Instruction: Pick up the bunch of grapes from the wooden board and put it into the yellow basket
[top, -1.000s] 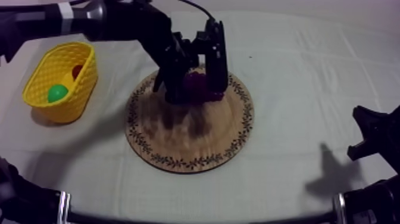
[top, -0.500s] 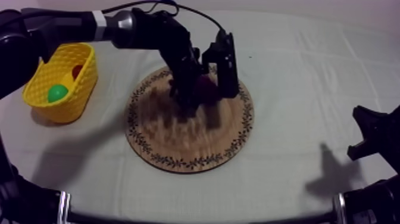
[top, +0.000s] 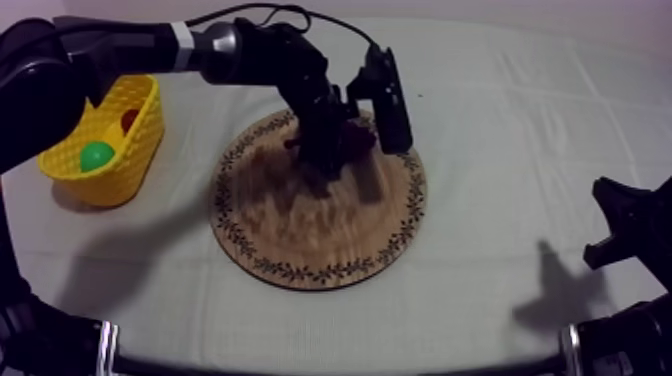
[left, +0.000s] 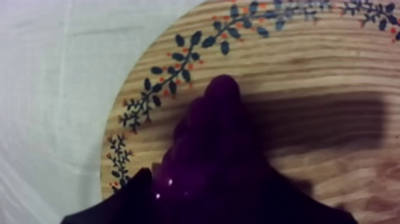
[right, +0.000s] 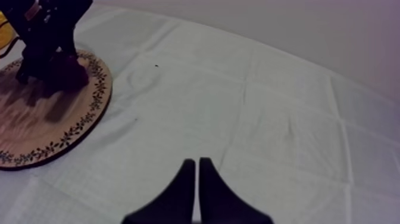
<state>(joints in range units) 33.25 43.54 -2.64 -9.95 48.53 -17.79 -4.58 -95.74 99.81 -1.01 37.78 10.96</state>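
Yellow basket (top: 132, 160), with a green fruit (top: 97, 155) and a small red fruit (top: 129, 120) inside, is seen at the left. Over the far part of the wooden board (top: 310, 235), the bunch of grapes (left: 214, 149) is clamped by the left gripper (top: 340, 148). Farther right, the right gripper (right: 197, 162) is seen above the cloth (right: 286, 119), fingers pressed together.

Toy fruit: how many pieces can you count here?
3. The bunch of grapes at the wooden board, in the left gripper; small red fruit and green fruit in the yellow basket, which may hide more.
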